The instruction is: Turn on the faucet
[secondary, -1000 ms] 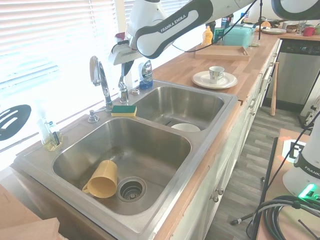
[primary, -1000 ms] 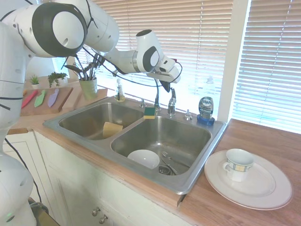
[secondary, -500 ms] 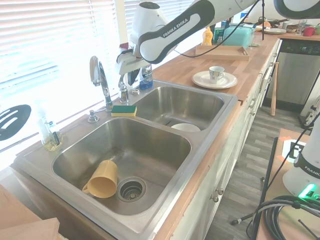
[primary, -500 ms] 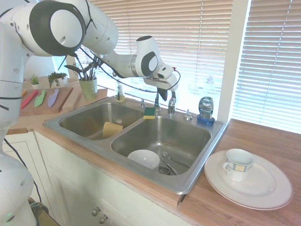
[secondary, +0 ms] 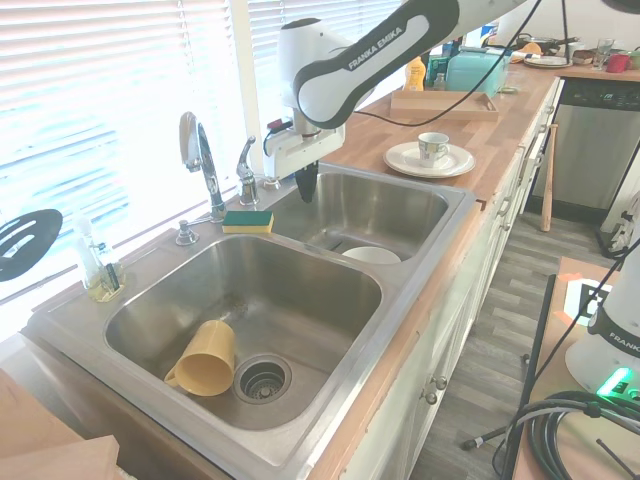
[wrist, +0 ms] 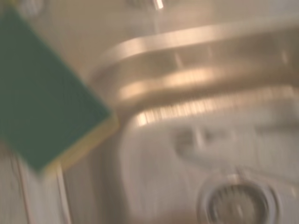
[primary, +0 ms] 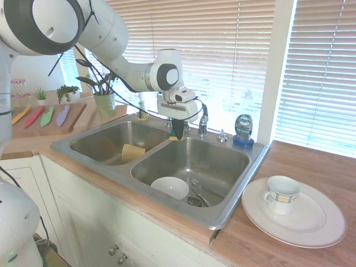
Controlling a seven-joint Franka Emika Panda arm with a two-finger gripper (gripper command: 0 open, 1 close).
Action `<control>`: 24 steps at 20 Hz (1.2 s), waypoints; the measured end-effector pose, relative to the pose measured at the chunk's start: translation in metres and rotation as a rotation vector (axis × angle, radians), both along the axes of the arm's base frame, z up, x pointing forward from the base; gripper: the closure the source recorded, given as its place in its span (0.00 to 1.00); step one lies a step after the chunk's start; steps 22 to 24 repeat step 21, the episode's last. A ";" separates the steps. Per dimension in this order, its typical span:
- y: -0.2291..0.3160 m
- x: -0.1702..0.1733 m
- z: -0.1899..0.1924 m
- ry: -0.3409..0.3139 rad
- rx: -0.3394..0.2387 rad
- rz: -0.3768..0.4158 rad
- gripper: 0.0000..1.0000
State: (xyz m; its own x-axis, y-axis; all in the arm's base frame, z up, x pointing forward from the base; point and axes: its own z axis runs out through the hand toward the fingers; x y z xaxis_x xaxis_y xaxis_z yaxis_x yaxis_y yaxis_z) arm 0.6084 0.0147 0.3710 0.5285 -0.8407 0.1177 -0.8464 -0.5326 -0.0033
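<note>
In the first exterior view the dark two-finger gripper (primary: 177, 132) points down just beside the green-and-yellow sponge (primary: 177, 135), short of the tall chrome gooseneck faucet (primary: 203, 119) on the steel sink's (primary: 233, 192) back ledge; the approach step is in hand. In the second exterior view the fingers look nearly together and hold nothing, so the next move calls for reaching the faucet's small lever. The blurred wrist view shows only sponge and basin.

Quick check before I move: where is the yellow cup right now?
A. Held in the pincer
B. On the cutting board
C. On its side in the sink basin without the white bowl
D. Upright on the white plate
C: the yellow cup lies tipped beside that basin's drain, while the white bowl sits in the other basin.
</note>
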 end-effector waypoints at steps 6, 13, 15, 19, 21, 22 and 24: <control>0.010 -0.082 0.014 0.035 0.017 -0.013 0.00; 0.015 -0.170 0.005 0.047 0.023 -0.052 0.00; 0.013 -0.183 0.005 0.044 0.021 -0.056 0.00; 0.013 -0.197 0.011 0.028 0.022 -0.061 0.00; 0.013 -0.197 0.011 0.026 0.022 -0.063 0.00; 0.013 -0.197 0.011 0.026 0.022 -0.063 0.00; 0.013 -0.197 0.011 0.026 0.022 -0.063 0.00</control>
